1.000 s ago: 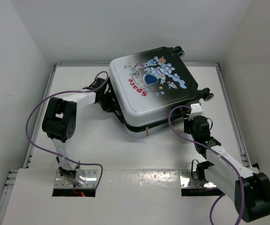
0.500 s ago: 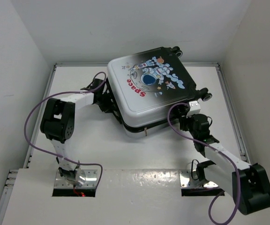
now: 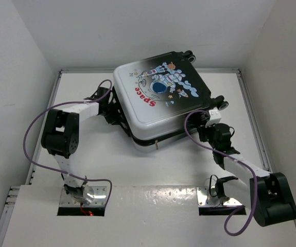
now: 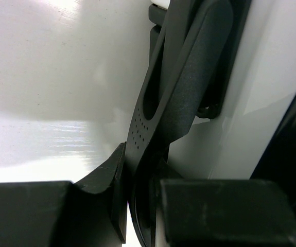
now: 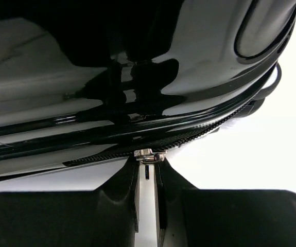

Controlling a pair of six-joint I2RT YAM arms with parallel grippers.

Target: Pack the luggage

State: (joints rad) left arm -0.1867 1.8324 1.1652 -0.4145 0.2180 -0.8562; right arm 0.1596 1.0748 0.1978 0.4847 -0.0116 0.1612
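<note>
The luggage [image 3: 160, 100] lies flat and closed at the back middle of the table, astronaut and red "Space" print facing up. My left gripper [image 3: 116, 114] is at its left side, shut on the black side handle [image 4: 189, 87], which runs between my fingers [image 4: 140, 200] beside the white shell [image 4: 50, 67]. My right gripper [image 3: 208, 117] is at the near right corner. In the right wrist view it [image 5: 146, 172] is shut on the metal zipper pull [image 5: 146, 154], on the zipper track under the glossy black shell [image 5: 137, 41].
White walls close in the table on the left, back and right. The luggage's wheels [image 3: 221, 103] stick out at its right side, just above my right gripper. Purple cables loop off both arms. Bare table [image 3: 153, 164] lies between the luggage and the arm bases.
The luggage has shifted left and slightly away across the table. Both grippers have moved with it, the left keeping its hold and the right closing on the zipper pull, and the right arm has stretched further forward.
</note>
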